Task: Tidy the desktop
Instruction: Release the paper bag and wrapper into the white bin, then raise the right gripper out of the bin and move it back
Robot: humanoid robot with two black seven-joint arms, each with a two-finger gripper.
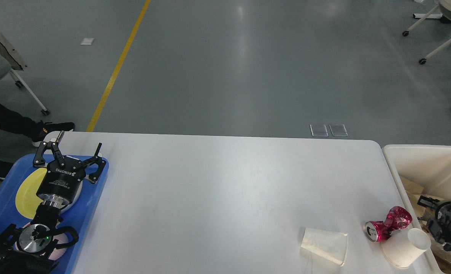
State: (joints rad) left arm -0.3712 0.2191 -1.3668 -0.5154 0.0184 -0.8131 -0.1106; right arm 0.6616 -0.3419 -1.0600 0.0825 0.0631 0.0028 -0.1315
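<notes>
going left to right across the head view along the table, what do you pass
blue tray → yellow plate → left hand, open above the tray → bare white desktop → flattened paper cup → crushed pink can → white paper cup → beige bin, right hand over it

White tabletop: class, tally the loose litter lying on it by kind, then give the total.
White paper cups: 2
Crushed pink metal drink cans: 1
Total: 3
</notes>
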